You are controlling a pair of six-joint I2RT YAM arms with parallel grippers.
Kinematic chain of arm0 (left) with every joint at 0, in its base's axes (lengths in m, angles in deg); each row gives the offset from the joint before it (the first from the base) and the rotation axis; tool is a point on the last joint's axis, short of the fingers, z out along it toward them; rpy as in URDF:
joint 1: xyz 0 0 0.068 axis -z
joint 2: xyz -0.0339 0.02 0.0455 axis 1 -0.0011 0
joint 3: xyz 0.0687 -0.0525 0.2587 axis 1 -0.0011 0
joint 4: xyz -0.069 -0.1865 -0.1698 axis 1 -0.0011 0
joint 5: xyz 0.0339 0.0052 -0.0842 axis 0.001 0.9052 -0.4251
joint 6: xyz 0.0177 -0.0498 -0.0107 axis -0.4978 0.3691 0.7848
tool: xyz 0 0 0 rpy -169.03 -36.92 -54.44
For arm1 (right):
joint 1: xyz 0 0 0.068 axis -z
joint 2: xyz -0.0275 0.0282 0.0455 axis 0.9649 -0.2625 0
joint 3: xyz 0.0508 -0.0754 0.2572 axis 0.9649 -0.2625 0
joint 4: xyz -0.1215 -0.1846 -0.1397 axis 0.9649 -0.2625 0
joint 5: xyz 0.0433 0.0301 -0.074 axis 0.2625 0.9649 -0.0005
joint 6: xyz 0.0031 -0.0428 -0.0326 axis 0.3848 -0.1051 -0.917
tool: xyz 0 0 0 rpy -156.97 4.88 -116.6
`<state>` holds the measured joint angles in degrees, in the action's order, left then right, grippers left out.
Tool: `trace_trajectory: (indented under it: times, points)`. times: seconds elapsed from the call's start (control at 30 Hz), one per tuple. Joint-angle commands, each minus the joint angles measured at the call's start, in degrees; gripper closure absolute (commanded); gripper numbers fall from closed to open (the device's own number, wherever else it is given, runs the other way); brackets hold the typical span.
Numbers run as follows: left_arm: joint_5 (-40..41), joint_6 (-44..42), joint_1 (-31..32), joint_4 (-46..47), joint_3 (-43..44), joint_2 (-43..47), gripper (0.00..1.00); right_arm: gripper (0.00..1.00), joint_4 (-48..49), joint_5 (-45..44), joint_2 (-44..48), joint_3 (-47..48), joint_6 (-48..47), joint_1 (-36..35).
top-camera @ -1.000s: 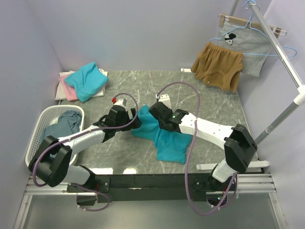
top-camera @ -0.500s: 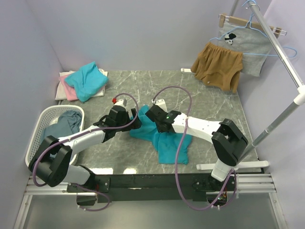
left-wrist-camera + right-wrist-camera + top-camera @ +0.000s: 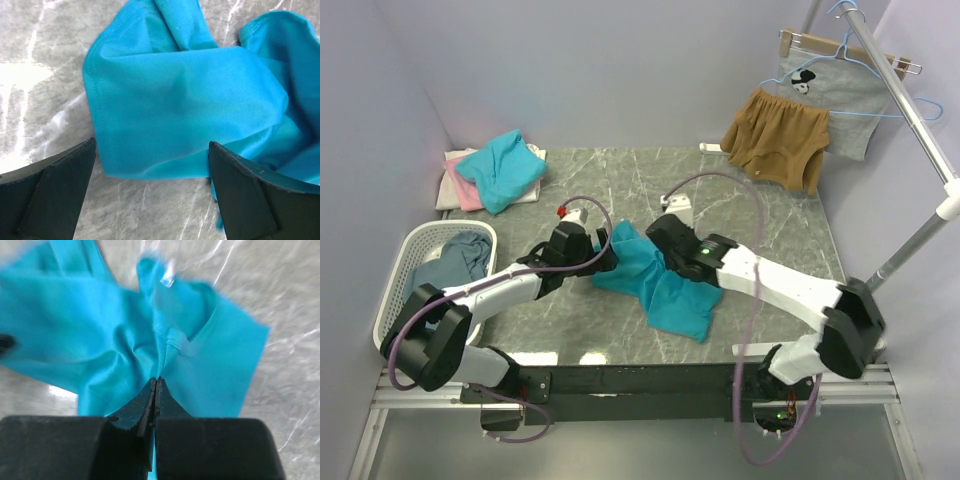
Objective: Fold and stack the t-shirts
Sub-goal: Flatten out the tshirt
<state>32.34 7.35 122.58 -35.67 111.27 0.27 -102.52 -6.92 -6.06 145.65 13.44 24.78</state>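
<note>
A teal t-shirt (image 3: pixel 655 285) lies crumpled in the middle of the marble table (image 3: pixel 760 215). My left gripper (image 3: pixel 605 258) is open at its left edge; in the left wrist view the cloth (image 3: pixel 190 100) lies just beyond the two spread fingers (image 3: pixel 55 192), not between them. My right gripper (image 3: pixel 672 262) is shut on a pinched ridge of the same shirt (image 3: pixel 165 347), near its neckline. A stack of folded tees, teal (image 3: pixel 502 167) on top of pink and white, sits at the far left corner.
A white laundry basket (image 3: pixel 405 262) with a slate-blue garment (image 3: pixel 455 258) stands at the left edge. Tan-brown shorts (image 3: pixel 778 137) and a grey printed garment (image 3: pixel 835 95) hang from a rack (image 3: pixel 910 90) at the far right.
My right arm has swung out to the right and its gripper has closed on the cloth and risen a little. The left arm has barely moved.
</note>
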Motion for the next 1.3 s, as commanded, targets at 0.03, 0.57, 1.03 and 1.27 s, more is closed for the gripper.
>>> trace_trajectory:
  times: [0.03, 0.57, 1.03, 1.27]
  points:
    - [-0.2, -0.4, 2.6, 1.2, 0.8, 2.3, 0.01, 1.00, 0.9, -9.5, 14.5, 1.7, -0.1, 0.4]
    - [4.1, 3.3, 19.4, 6.1, 0.0, -6.9, 0.01, 1.00, 11.1, -8.3, 15.9, 3.6, -4.5, 19.2]
    - [22.7, 11.1, 21.0, -2.2, 0.2, -10.7, 0.01, 1.00, 11.3, -3.1, 13.9, 4.1, -6.0, 23.8]
    - [28.5, 11.6, 21.0, -6.8, 3.5, -15.5, 0.13, 1.00, 11.7, -1.7, 14.7, 2.6, -6.1, 24.5]
